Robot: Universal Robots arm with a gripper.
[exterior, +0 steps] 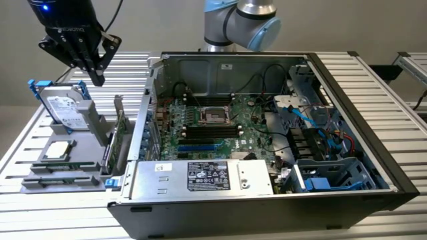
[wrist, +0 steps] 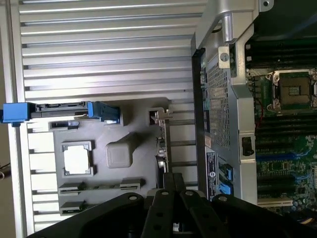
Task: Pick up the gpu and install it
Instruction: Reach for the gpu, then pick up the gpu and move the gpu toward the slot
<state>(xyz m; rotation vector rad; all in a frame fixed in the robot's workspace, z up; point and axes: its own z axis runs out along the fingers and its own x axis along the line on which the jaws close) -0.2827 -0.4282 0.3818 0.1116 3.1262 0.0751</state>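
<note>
- The gripper (exterior: 98, 77) hangs with its jaws pressed together, holding nothing; the white lettering on its body is upside down but readable.
- The gpu (exterior: 121, 134) stands on edge in the grey holder (exterior: 40, 182), between the hard drive (exterior: 63, 107) and the computer case (exterior: 360, 120).
- The power supply label (exterior: 208, 176) has print too small to read.

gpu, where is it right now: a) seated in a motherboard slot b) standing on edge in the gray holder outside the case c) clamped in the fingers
b: the gpu stands on edge in the gray holder beside the computer case; the gripper hangs empty above the holder.
</note>
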